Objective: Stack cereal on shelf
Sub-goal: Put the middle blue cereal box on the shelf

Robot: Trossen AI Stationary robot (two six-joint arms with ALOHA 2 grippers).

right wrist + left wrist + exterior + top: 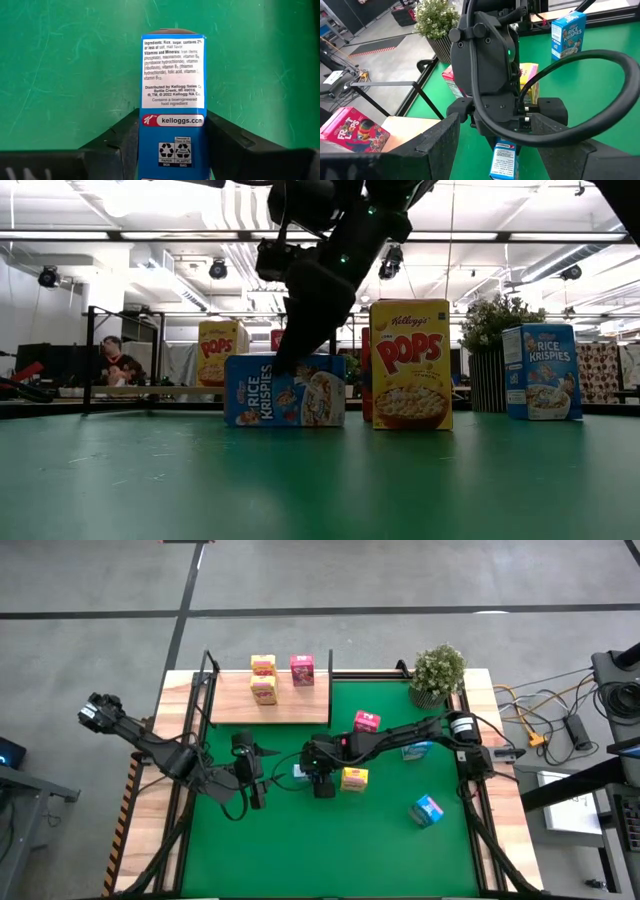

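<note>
Cereal boxes are all over the place here. From above, the right hand (322, 778) sits mid green mat (390, 840), over a blue box (301, 773) that's mostly hidden under the arm. The low camera fills that in: it's a Rice Krispies box (285, 390) lying on its side, the hand coming down on it from the top. The right wrist camera shows its narrow ingredients panel between the two fingers (125, 140), which flank it close on both sides; can't tell if they're actually pressing yet.

Left hand (250, 765) hangs just beside it, fingers spread, holding nothing.

The shelf (268, 698) is at the back left of the tabletop and the top view shows what's on it: two yellow boxes (263, 680) and a pink one (302, 670). Still on the mat: a yellow Pops box (410, 365) standing next to the blue one, another pink box (366, 721), a blue box (427, 810) off to the right, and another by the potted plant (437, 673).
</note>
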